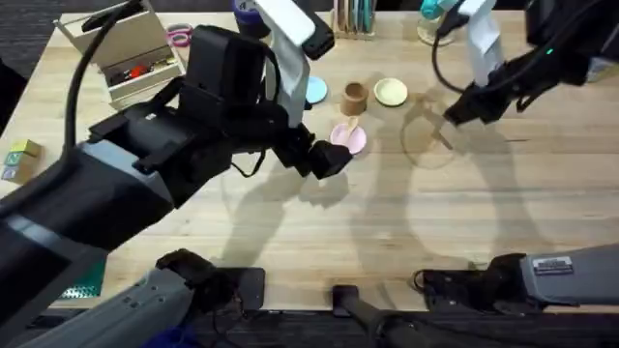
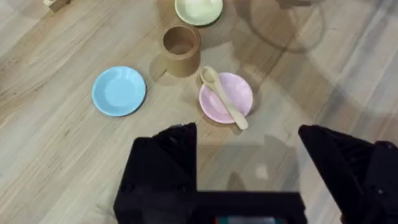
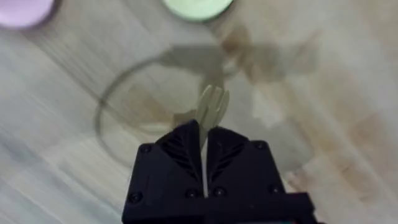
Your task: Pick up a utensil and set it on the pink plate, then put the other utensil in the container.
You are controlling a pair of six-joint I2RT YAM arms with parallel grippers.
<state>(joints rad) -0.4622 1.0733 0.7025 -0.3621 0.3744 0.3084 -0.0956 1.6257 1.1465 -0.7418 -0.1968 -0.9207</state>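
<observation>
wooden spoon [image 2: 224, 97] lying across pink plate [image 2: 226, 97], bowl end over the rim toward wooden cup [image 2: 181, 48] | wooden fork [image 3: 211, 109] pinched in right gripper [image 3: 204, 144], above table [image 3: 62, 155] | left gripper [image 2: 247, 149] wide, empty

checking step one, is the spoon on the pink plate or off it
On it: the spoon lies across the pink plate, both ends overhanging the rim.

Robot lab bench

A pale wooden table [image 1: 406, 213] carried two black arms mounted at its near edge, with cables, a beige supply box [image 1: 126, 53] and toy-sized plates.
</observation>
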